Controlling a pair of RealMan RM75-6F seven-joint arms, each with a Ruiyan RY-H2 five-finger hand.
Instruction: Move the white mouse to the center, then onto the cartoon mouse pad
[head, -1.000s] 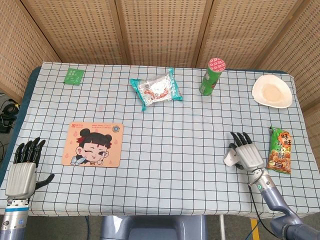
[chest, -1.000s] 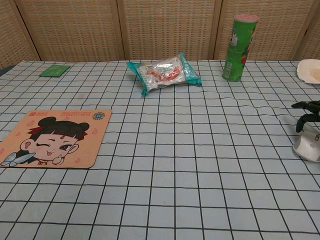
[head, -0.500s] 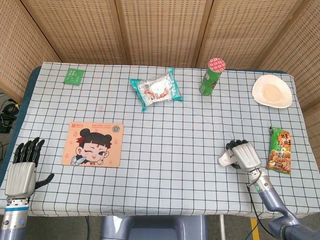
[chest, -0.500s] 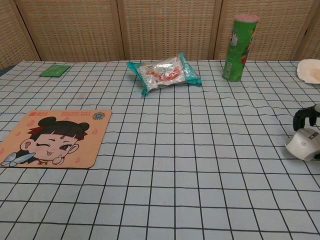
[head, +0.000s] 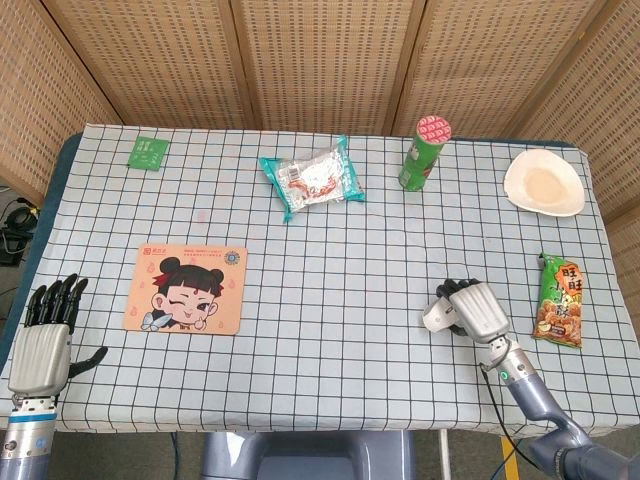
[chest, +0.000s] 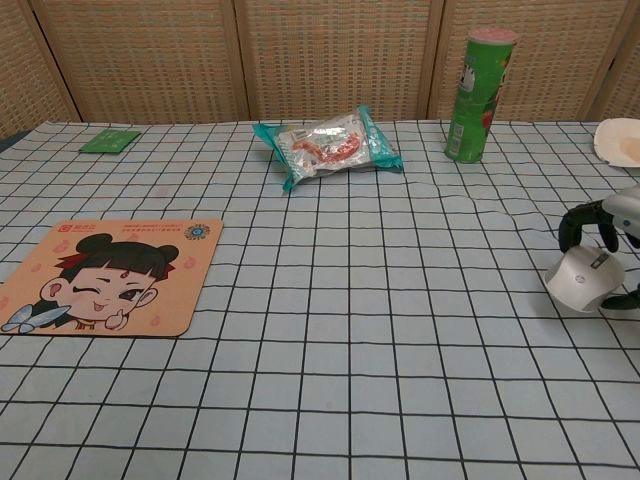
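Note:
The white mouse (head: 437, 314) (chest: 583, 279) is held just above the checked cloth at the right side, tilted. My right hand (head: 472, 309) (chest: 604, 225) grips it from its right, fingers curled over its top. The cartoon mouse pad (head: 186, 288) (chest: 104, 276) lies flat at the left of the table. My left hand (head: 46, 333) hovers off the table's front-left corner, fingers apart and holding nothing; the chest view does not show it.
A teal snack bag (head: 313, 177) and a green can (head: 424, 152) stand at the back. A white bowl (head: 543, 183) sits back right, a green snack packet (head: 559, 299) right of my right hand, a small green packet (head: 148, 151) back left.
My right hand closed its fingers over the mouse, lifted it and carried it leftward toward the table's middle. The left hand stayed still.

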